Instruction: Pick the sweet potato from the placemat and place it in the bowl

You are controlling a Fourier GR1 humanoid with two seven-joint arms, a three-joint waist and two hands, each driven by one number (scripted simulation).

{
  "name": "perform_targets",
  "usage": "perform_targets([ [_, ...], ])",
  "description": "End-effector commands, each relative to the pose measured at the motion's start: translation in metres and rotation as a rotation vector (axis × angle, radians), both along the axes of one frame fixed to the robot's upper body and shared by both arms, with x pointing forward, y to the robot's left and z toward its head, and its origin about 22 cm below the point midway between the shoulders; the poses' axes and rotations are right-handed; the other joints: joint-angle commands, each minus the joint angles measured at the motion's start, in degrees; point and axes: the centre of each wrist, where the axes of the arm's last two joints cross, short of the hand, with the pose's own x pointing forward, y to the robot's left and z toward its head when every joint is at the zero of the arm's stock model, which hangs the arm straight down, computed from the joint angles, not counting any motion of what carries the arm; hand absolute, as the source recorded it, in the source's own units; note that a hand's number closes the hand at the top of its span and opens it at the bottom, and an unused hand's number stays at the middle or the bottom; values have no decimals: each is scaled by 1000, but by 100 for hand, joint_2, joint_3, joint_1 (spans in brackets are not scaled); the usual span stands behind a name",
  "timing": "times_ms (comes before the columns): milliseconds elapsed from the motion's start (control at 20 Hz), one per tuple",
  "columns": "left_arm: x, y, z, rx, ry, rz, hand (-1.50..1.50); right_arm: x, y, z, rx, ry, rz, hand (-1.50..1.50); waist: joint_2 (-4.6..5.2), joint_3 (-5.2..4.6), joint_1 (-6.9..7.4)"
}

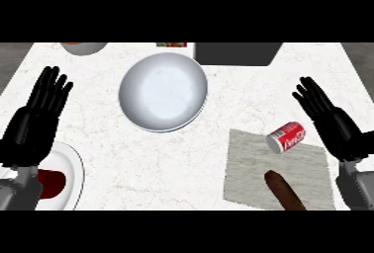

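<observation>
**Work surface.** The white speckled counter (146,163) fills the frame.

**Task items.**
- The sweet potato (285,191) is a dark brown, elongated body. It lies on the grey placemat (248,168) in the lower right of the frame, in the mat's lower half. It runs diagonally, and its lower end reaches the bottom edge of the view. Nothing touches it.
- The bowl (163,92) is large, pale and round. It sits at upper centre, up and to the left of the placemat and apart from it. Its inside shows no contents.

**Hands.**
- The left hand (33,131) shows at the left edge. Its fingers are straight, held close side by side and pointing toward the top of the frame. It holds nothing.
- The right hand (337,131) shows at the right edge, just beside the placemat's right border. Its fingers are likewise straight and close together, leaning toward the upper left. It holds nothing.

**Other items.**
- A red can (286,137) lies on its side at the placemat's upper edge, above the sweet potato and apart from it.
- A white plate (73,163) in the lower left carries a dark red item (53,182). The left forearm overlaps the plate's left part.
- A dark box (237,53) stands at the top edge, right of centre.
- A round vessel (84,47) is cut off at the upper left.
</observation>
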Motion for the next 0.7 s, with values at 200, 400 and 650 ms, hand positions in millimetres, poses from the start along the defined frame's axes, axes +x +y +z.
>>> perform_targets([
  [200, 5, 15, 4, 236, -8, 100, 0, 11, 42, 16, -126, 91, 760, 150, -32, 122, 376],
  [400, 19, -7, 3, 301, 60, 155, 0, 42, -16, 41, -319, -136, 547, -150, -41, 125, 57],
  [650, 15, -22, 0, 301, 72, 138, 0, 49, -31, 75, -286, -200, 922, -150, -73, 126, 107],
])
